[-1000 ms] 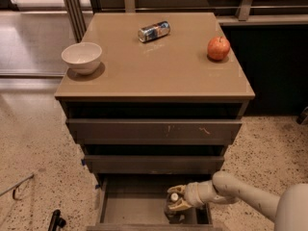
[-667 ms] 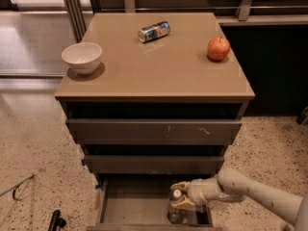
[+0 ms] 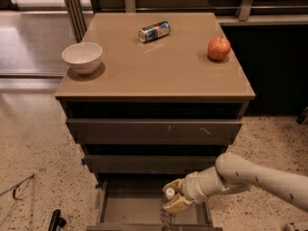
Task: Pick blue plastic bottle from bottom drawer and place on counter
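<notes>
- Gripper (image 3: 174, 195) sits low inside the open bottom drawer (image 3: 137, 210), right of its middle, on the end of the arm (image 3: 255, 177) that reaches in from the right.
- Fingers (image 3: 177, 205) look clamped on the neck of the blue plastic bottle (image 3: 167, 218), one on each side, touching as far as we can see.
- Bottle is upright and in the drawer; its base runs to the frame's bottom edge, so we cannot tell whether it is off the drawer floor.
- Change from a second ago: the forearm sits higher.
- We read that as the grasp made and the lift just starting, with the placing step not yet done.
- Counter (image 3: 154, 76) above holds a bowl (image 3: 82, 57) at left, a can (image 3: 154, 31) lying at the back and an apple (image 3: 219, 48) at right.
- Next move, we judge: raise the bottle clear of the two upper drawer fronts, then set it down on the counter between those items.
</notes>
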You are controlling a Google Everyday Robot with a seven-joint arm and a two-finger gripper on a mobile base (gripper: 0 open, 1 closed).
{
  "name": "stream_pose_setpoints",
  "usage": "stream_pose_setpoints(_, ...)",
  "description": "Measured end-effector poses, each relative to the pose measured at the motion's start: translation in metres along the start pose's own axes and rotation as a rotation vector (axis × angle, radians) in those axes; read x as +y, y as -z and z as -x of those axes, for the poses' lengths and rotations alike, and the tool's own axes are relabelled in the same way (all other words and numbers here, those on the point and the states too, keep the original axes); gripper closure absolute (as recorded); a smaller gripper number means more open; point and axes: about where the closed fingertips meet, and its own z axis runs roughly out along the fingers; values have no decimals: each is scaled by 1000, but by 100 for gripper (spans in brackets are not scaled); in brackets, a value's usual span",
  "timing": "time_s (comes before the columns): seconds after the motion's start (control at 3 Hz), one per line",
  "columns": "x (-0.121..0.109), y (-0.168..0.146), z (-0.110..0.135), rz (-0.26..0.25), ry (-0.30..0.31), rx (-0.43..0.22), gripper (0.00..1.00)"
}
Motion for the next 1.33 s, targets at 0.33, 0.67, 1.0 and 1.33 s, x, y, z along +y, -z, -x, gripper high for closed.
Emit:
stream_pose_setpoints(0.33, -3, 34, 33, -41, 36, 43, 100)
stream_pose_setpoints(0.67, -3, 34, 34, -42, 39, 43, 100)
stream_pose_setpoints(1.0, 1, 52, 63, -55, 53, 22, 100)
stream_pose_setpoints(1.33, 19, 83, 123, -60, 92, 6, 100)
